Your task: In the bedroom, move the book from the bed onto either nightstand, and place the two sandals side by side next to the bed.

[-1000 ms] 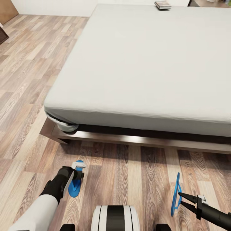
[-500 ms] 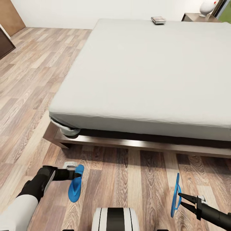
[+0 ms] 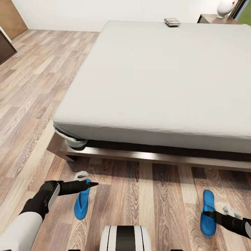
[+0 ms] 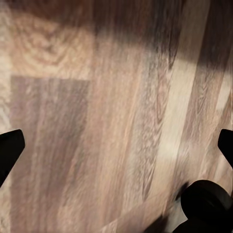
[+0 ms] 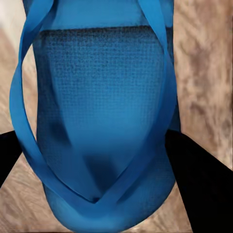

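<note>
Now that the right bright blue flat flip-flop [image 3: 208, 212] has dropped flat onto the wood-plank floor [image 3: 153, 202], both black end effectors are open, holding nothing; the left flip-flop [image 3: 82, 204] lies well apart

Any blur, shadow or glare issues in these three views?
Head view: sharp and evenly lit, dark shadow under the bed frame, no glare. Left wrist view: wood floor soft and blurred, with a dark shadow band across it. Right wrist view: sandal so close it shows coarse texture; floor edges blurred.
</note>
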{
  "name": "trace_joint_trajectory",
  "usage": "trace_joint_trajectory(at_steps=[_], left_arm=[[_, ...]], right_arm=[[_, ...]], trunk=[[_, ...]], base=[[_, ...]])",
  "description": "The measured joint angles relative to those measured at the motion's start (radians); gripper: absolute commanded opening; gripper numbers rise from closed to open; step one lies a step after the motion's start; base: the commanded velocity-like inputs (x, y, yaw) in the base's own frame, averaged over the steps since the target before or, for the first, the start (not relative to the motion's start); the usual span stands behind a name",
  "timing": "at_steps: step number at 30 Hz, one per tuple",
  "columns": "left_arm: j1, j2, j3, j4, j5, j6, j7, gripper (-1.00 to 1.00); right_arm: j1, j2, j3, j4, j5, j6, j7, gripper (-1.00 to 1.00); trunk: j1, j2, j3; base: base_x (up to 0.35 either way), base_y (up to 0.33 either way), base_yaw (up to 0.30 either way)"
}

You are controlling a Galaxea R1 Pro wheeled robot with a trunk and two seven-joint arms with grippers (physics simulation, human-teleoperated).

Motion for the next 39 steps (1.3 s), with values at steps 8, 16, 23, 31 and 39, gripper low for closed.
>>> trace_joint_trajectory(at_steps=[8,16,23,31,39], left_arm=[[0.0,-0.012,0.002,0.002,0.009,0.0,0.001,1.0],[0.0,-0.013,0.002,0.002,0.01,0.001,0.0,1.0],[0.0,-0.025,0.001,0.003,0.01,0.001,0.0,1.0],[0.0,-0.029,0.001,0.004,0.01,0.001,0.0,1.0],[0.0,-0.029,0.001,0.004,0.01,0.001,0.001,1.0]], right_arm=[[0.0,0.0,0.004,-0.001,0.006,-0.124,-0.005,-1.0],[0.0,0.001,0.005,0.0,0.051,-0.14,-0.037,-1.0],[-0.001,0.172,0.008,-0.003,0.204,-0.144,-0.371,-1.0],[-0.003,0.241,0.005,-0.067,0.218,-0.135,-0.39,-1.0],[-0.004,0.258,0.007,-0.087,0.217,-0.135,-0.395,-1.0]], trunk=[[0.0,0.0,0.0],[0.0,0.0,0.0],[0.0,0.0,0.0],[0.0,0.0,0.0],[0.0,0.0,0.0]], base=[[0.0,0.0,0.0],[0.0,0.0,0.0],[0.0,0.0,0.0],[0.0,0.0,0.0],[0.0,0.0,0.0]])
